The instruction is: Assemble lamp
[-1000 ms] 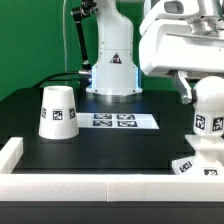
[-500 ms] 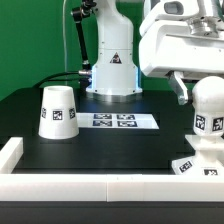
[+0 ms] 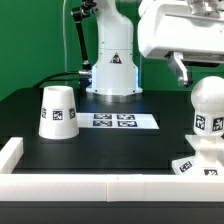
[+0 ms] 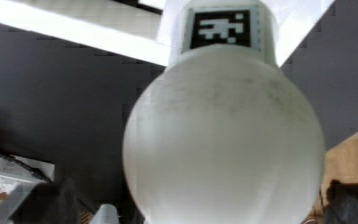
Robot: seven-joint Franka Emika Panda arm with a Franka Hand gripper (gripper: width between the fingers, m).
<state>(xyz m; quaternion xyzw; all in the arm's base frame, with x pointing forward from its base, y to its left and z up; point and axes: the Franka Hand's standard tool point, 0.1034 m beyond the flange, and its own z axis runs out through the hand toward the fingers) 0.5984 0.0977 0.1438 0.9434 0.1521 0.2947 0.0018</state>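
Note:
The white ball-shaped bulb (image 3: 208, 110) stands upright with its neck in the low square base (image 3: 195, 165) at the exterior view's right. My gripper (image 3: 203, 72) hangs just above the bulb's top; one finger (image 3: 181, 70) shows clear of it. In the wrist view the bulb (image 4: 220, 140) fills the picture, its tagged neck (image 4: 226, 28) pointing away, and my gripper (image 4: 220, 216) is open with its jaws wide apart on either side, not touching it. The cup-like shade (image 3: 58, 111) stands mouth down at the exterior view's left.
The marker board (image 3: 118, 121) lies flat in the middle of the black table. A white rail (image 3: 100, 190) runs along the front and the left edge. The arm's white pedestal (image 3: 112, 70) stands at the back.
My gripper has risen from around the bulb's upper part to just above it. The bulb stays standing on the base.

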